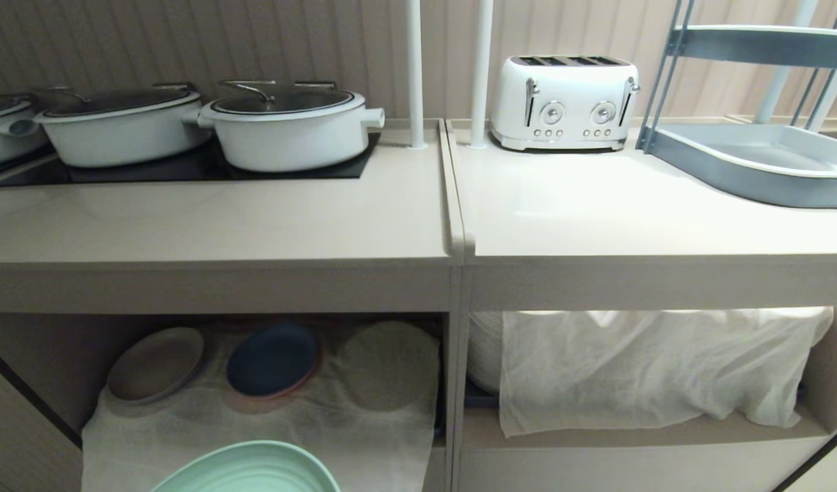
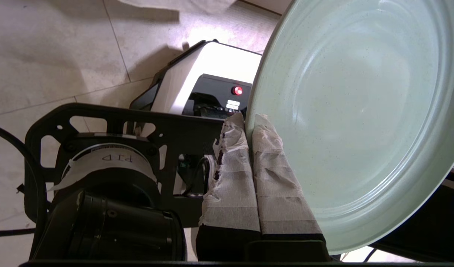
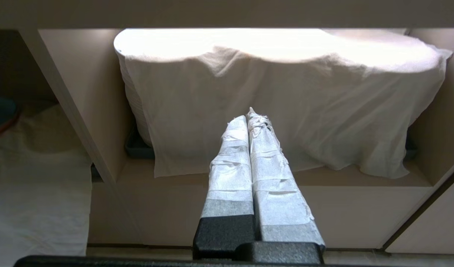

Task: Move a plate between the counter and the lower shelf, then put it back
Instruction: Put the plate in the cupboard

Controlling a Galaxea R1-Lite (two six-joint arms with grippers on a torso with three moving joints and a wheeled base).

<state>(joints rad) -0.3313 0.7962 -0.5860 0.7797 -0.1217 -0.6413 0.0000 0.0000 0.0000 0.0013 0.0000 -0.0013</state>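
1. The only writing that can be read is "PID", hand-lettered in dark ink on a strip of white tape (image 2: 106,163). It appears upside down in the left wrist view. The tape is wrapped round a black cylindrical part of the robot.
2. A small white label (image 2: 232,104) sits just under a red light (image 2: 237,90) on the robot's base; its print is too small to read.
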